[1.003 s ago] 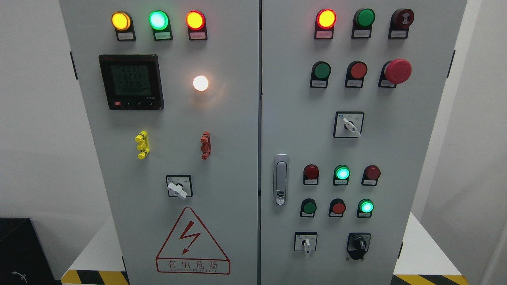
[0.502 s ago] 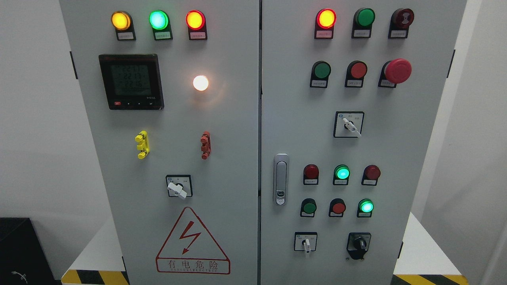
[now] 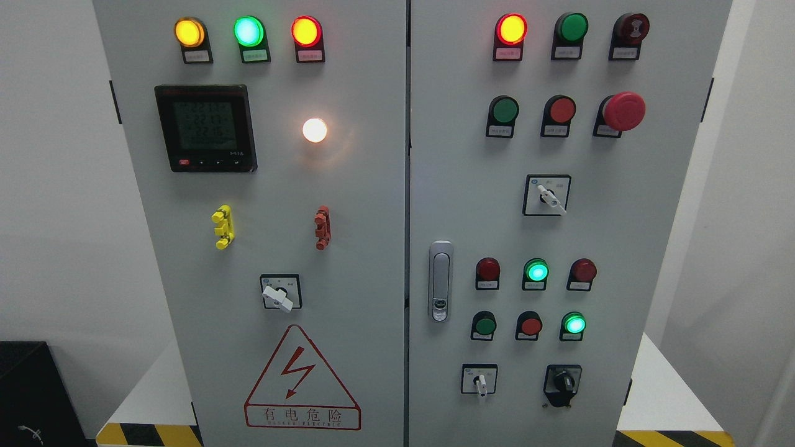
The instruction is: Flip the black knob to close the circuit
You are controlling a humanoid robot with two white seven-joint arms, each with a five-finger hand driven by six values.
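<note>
The black knob [image 3: 564, 382] sits at the lower right of the grey control cabinet's right door [image 3: 652, 261], on a black base plate. Its handle points roughly straight down. Left of it is a small white-handled selector switch [image 3: 479, 380]. Neither of my hands shows anywhere in the head view, and no arm enters from the bottom or the sides.
Above the knob are rows of red and green buttons, two of them lit green [image 3: 536, 271]. A red mushroom stop button [image 3: 623, 112] protrudes at the upper right. A silver door latch [image 3: 440, 281] sits by the centre seam. The left door carries a meter [image 3: 205, 128] and a warning triangle [image 3: 302, 379].
Only the digits on the meter display have flickered. The knob and all switches stand as before.
</note>
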